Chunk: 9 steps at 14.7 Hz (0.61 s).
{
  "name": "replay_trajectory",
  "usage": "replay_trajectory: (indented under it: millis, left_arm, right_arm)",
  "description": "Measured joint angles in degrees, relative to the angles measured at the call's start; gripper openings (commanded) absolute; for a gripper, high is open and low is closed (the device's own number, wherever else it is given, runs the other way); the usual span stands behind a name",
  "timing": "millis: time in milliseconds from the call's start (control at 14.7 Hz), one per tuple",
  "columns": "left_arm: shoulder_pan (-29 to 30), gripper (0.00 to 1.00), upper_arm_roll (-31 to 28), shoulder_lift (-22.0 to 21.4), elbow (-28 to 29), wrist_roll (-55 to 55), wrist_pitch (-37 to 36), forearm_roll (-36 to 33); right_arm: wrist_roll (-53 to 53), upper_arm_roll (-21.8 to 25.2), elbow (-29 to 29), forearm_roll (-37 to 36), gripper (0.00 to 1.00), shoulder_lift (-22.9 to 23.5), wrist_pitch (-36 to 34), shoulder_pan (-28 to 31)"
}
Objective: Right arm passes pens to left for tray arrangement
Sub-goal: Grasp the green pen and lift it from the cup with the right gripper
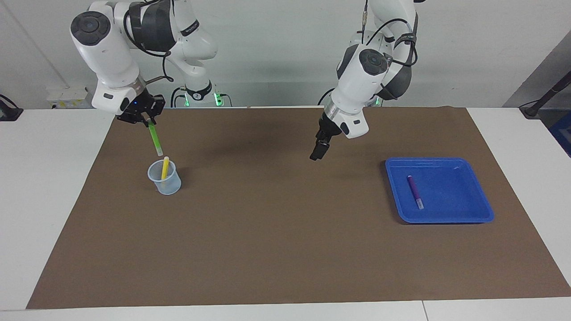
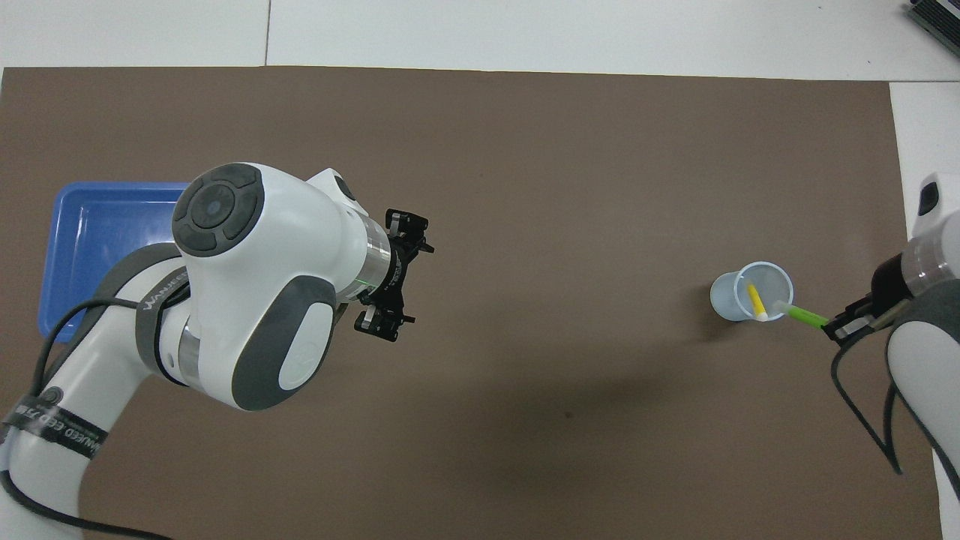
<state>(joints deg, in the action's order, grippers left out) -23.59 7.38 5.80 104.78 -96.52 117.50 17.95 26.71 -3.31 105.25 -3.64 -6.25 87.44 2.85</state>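
Right gripper [image 1: 147, 121] clamped shut on top end of green pen [image 1: 155, 139], raised in the air over the mat [image 1: 285, 249] just at 11 o'clock of the cup [image 1: 165, 178] in the facing view. Green pen hanging tilted, pale tip down, clear above the cup's rim, touching nothing else. In the overhead view, same pen [image 2: 802, 314] pointing from gripper [image 2: 844, 328] toward the cup [image 2: 750, 292], tip at the rim's 4 o'clock edge.

Yellow pen [image 1: 165, 167] standing slanted inside the cup, upper end poking above the rim.

Left gripper [image 1: 316, 154] hanging over bare mat near table centre, at 9 o'clock of the tray [image 1: 473, 209] in the facing view, well apart from it. Fingers spread wide in the overhead view [image 2: 391, 274], holding nothing. Arm moving.

Purple pen [image 1: 415, 191] lying flat in the tray, toward the side nearest table centre, pale tip pointing to 5 o'clock in the facing view. Tray at the left arm's end of the mat; cup at the right arm's end.
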Motion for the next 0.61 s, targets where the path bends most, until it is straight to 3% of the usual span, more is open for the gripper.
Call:
replay_trajectory:
  millis: [611]
  left_arm:
    - [-2.79,1.00,0.50,0.12,-0.63,-9.70,4.44,3.99]
  right_arm:
    - [0.18,-0.04,-0.72,18.75,0.00,-0.21,-0.51,-0.14]
